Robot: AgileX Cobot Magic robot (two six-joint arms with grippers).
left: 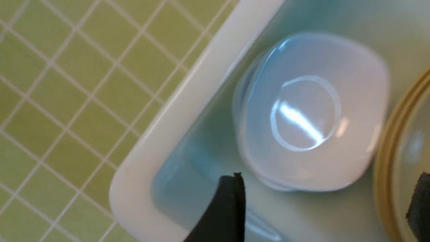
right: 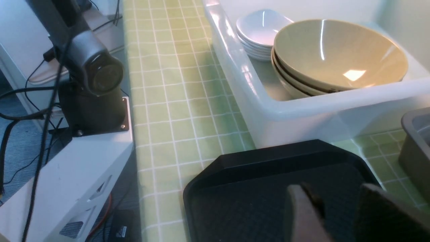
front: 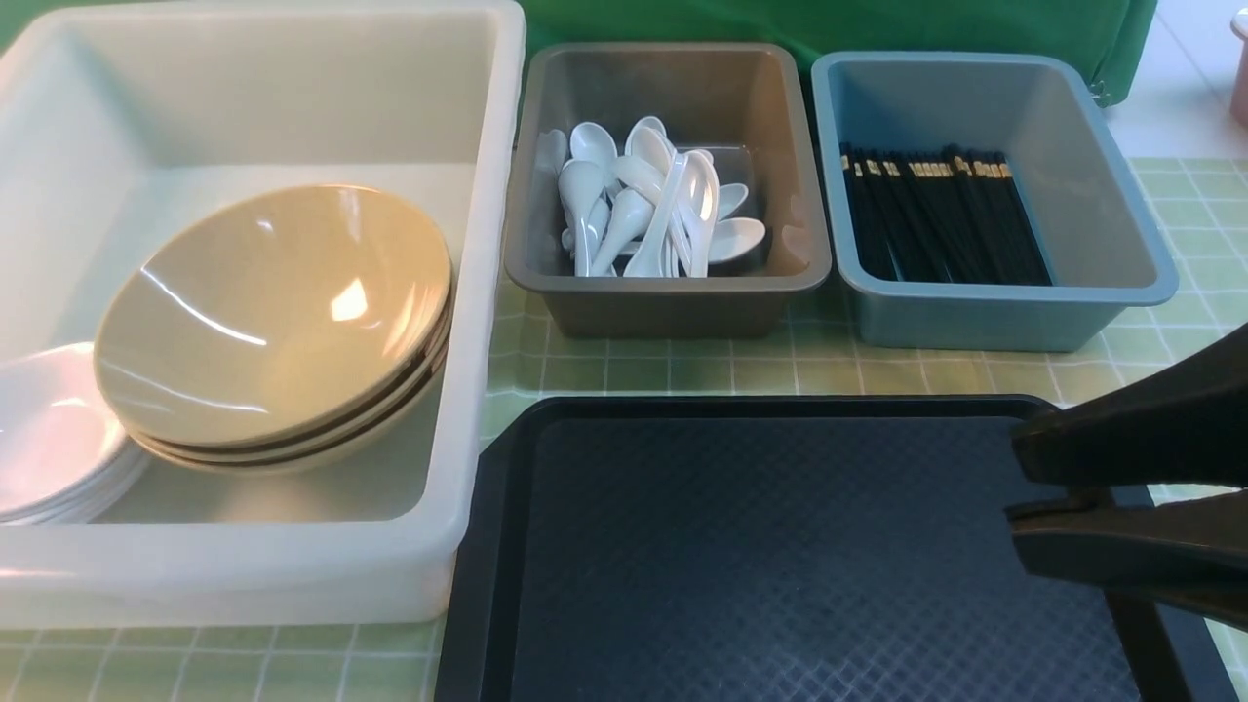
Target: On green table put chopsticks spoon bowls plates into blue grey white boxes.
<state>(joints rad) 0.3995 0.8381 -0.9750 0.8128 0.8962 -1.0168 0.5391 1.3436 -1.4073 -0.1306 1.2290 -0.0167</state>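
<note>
On the green table (front: 682,369), the large white box (front: 492,244) holds a stack of tan bowls (front: 273,312) and a stack of white plates (front: 49,429). The brownish-grey box (front: 673,314) holds several white spoons (front: 643,205). The blue-grey box (front: 975,324) holds several black chopsticks (front: 936,219). My left gripper (left: 326,201) is open and empty above the plates (left: 309,114), above the white box (left: 188,111), beside a bowl rim (left: 389,151). My right gripper (front: 1014,492) is open and empty over the right side of the black tray (front: 780,546).
The black tray (right: 255,198) lies in front of the two small boxes with nothing on it. In the right wrist view the left arm's base (right: 94,77) stands on a white stand beside the table edge, with cables behind it.
</note>
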